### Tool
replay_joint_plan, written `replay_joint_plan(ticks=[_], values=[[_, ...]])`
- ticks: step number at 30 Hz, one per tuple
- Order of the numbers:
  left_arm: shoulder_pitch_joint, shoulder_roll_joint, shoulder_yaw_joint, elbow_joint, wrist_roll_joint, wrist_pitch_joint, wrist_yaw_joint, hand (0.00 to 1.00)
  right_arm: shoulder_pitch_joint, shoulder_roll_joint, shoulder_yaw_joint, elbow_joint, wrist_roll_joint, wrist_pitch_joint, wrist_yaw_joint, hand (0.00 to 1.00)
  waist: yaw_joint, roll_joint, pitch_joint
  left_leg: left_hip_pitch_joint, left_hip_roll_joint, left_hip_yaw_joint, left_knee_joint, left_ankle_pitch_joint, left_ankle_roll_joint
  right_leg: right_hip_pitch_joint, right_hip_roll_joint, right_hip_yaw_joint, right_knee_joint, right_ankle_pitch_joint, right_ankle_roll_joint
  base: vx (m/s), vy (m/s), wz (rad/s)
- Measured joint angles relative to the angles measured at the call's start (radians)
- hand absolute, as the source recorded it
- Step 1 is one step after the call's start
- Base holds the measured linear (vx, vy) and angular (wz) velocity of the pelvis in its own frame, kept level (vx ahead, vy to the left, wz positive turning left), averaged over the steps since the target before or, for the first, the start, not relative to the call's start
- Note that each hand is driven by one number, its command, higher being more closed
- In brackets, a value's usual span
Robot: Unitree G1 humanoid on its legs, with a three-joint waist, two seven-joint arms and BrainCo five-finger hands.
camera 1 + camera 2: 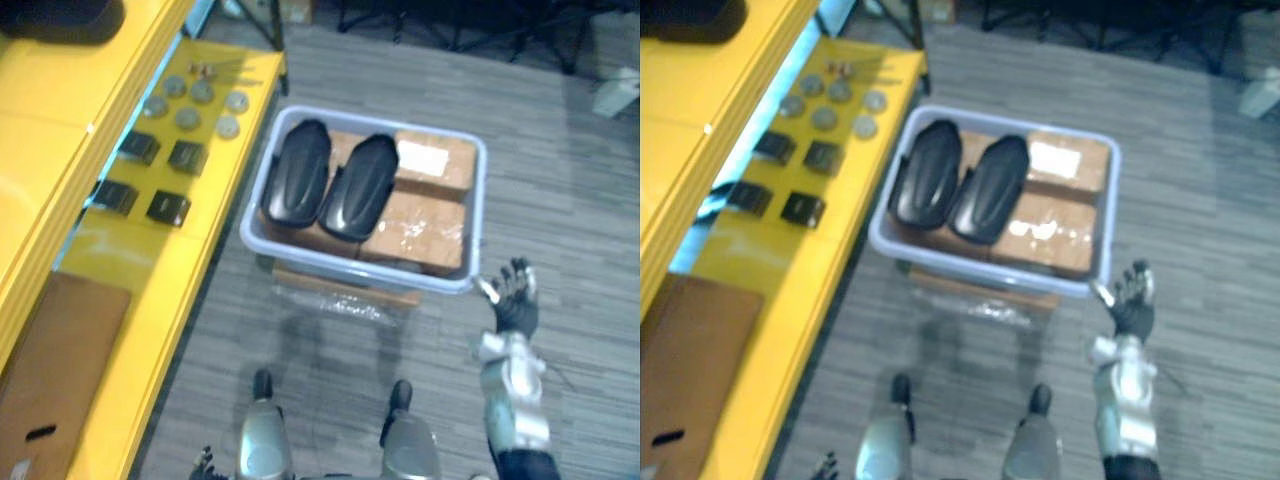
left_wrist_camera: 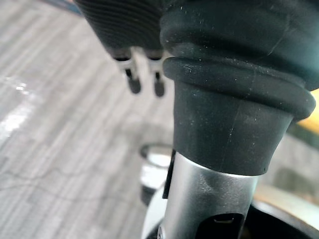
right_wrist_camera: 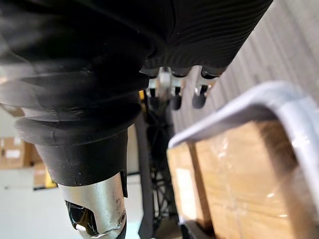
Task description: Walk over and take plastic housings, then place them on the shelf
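Two black plastic housings (image 1: 300, 172) are lying side by side on cardboard boxes (image 1: 425, 215) in the grey bin (image 1: 360, 262), long axes running away from the robot. The right hand (image 1: 515, 300) is hovering open-fingered by the bin's near corner, and the left hand (image 2: 133, 82) is hanging with its fingers relaxed.

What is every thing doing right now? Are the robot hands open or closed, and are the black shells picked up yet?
Left housing: lying in the bin, not picked up.
Right housing: lying next to it on the cardboard boxes, not picked up.
Bin: no lid, beside the yellow shelf.
Right robot hand: open, empty, near the bin's corner.
Left robot hand: open, empty.
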Motion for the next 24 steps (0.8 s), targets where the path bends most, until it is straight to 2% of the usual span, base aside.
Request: replay_joint_plan(ticks=[3,5,8,11,13,14,17,22,24], values=[[-0.027,0.001,-0.023,0.004,-0.021,0.006,-0.008,0.00,-0.198,-0.101,-0.027,0.143,0.024,0.049,-0.051,0.00,0.028,0.020,0.019,-0.044,-0.028,-0.023,-0.018,0.032,0.011,-0.051,-0.028,-0.009,0.042,0.002,0.007,-0.10,0.034,0.28],[-0.054,-0.007,-0.037,0.015,-0.049,0.011,-0.030,0.00,-0.345,-0.207,-0.026,0.253,0.030,0.096,-0.084,0.00,0.047,0.052,0.038,-0.064,-0.062,-0.038,-0.014,0.044,0.020,-0.078,-0.066,-0.010,0.083,-0.002,0.015,-0.09,0.061,0.28],[-0.074,-0.014,-0.074,0.034,-0.067,0.005,-0.048,0.00,-0.480,-0.292,-0.022,0.351,0.029,0.142,-0.101,0.00,0.058,0.097,0.058,-0.090,-0.095,-0.057,-0.012,0.058,0.030,-0.101,-0.103,-0.019,0.118,-0.009,0.024,-0.07,0.060,0.29],[-0.084,-0.022,-0.079,0.045,-0.087,0.004,-0.068,0.00,-0.531,-0.323,-0.005,0.411,0.029,0.181,-0.109,0.00,0.064,0.115,0.064,-0.111,-0.111,-0.072,-0.006,0.061,0.031,-0.117,-0.120,-0.028,0.138,-0.013,0.028,-0.04,0.016,0.20],[-0.102,-0.020,-0.105,0.060,-0.089,-0.002,-0.076,0.00,-0.553,-0.350,0.007,0.454,0.028,0.214,-0.112,0.00,0.079,0.130,0.071,-0.130,-0.116,-0.082,0.012,0.061,0.031,-0.127,-0.127,-0.035,0.157,-0.016,0.028,-0.03,-0.008,0.17],[-0.113,-0.021,-0.113,0.064,-0.089,-0.006,-0.083,0.00,-0.566,-0.372,0.013,0.480,0.025,0.222,-0.111,0.00,0.088,0.141,0.079,-0.133,-0.122,-0.087,0.016,0.061,0.031,-0.129,-0.133,-0.035,0.166,-0.022,0.030,-0.05,-0.011,0.16],[-0.117,-0.022,-0.140,0.074,-0.094,-0.019,-0.091,0.00,-0.626,-0.388,0.038,0.528,0.008,0.246,-0.112,0.00,0.091,0.161,0.084,-0.141,-0.138,-0.103,0.024,0.061,0.032,-0.141,-0.153,-0.039,0.206,-0.043,0.032,-0.08,-0.016,0.16],[-0.121,-0.021,-0.152,0.078,-0.128,-0.019,-0.108,0.00,-0.684,-0.422,0.065,0.569,0.008,0.286,-0.108,0.00,0.111,0.165,0.082,-0.164,-0.143,-0.112,0.025,0.072,0.031,-0.174,-0.164,-0.039,0.241,-0.054,0.029,-0.05,-0.017,0.07],[-0.121,-0.021,-0.162,0.081,-0.130,-0.020,-0.109,0.00,-0.697,-0.424,0.066,0.581,0.008,0.286,-0.094,0.00,0.112,0.167,0.080,-0.164,-0.153,-0.117,0.025,0.074,0.032,-0.175,-0.175,-0.041,0.254,-0.060,0.031,-0.04,-0.005,0.13]])
